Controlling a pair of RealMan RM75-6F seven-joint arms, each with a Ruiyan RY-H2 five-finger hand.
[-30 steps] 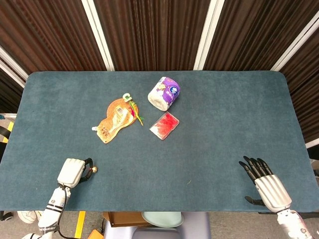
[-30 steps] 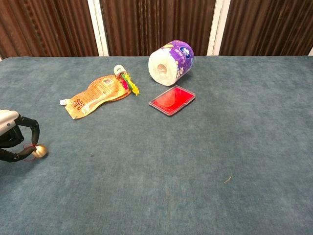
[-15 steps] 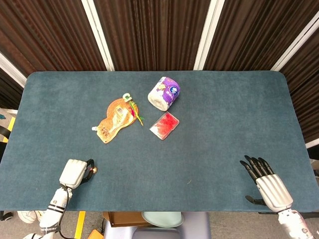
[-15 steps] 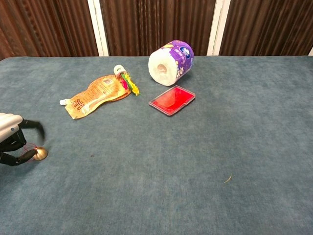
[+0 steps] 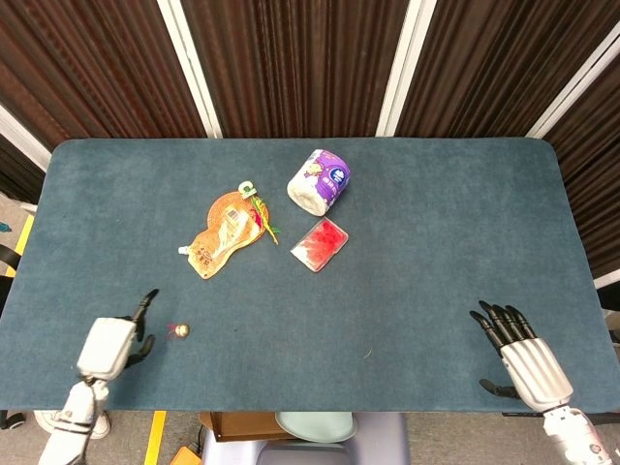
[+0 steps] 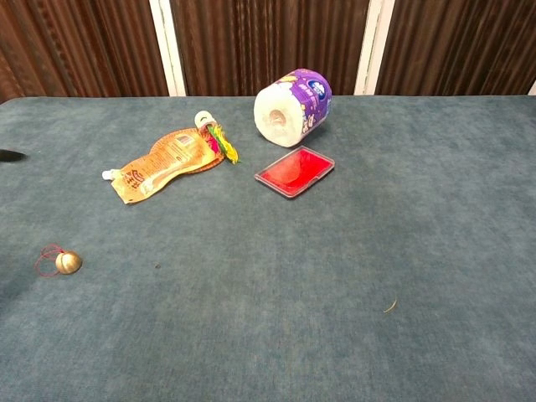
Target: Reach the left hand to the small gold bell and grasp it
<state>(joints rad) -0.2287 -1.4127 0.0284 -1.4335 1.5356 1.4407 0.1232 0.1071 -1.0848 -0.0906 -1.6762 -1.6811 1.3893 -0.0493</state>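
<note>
The small gold bell (image 5: 180,330) with a thin red loop lies on the blue-green table near the front left; the chest view shows the bell (image 6: 68,262) alone on the cloth. My left hand (image 5: 108,344) sits to the left of it, apart from it, fingers spread and empty. In the chest view only a dark fingertip (image 6: 10,155) shows at the left edge. My right hand (image 5: 523,359) hovers at the front right corner, fingers apart, holding nothing.
An orange pouch (image 5: 221,233) with a colourful tag lies left of centre. A purple-wrapped paper roll (image 5: 320,181) lies on its side at the back centre, with a red flat case (image 5: 320,243) in front of it. The table's front edge (image 5: 310,411) runs just below both hands.
My left hand has let go of the bell and drawn back to the left, fingers opening. The bell stays on the table. The right hand has barely moved.
</note>
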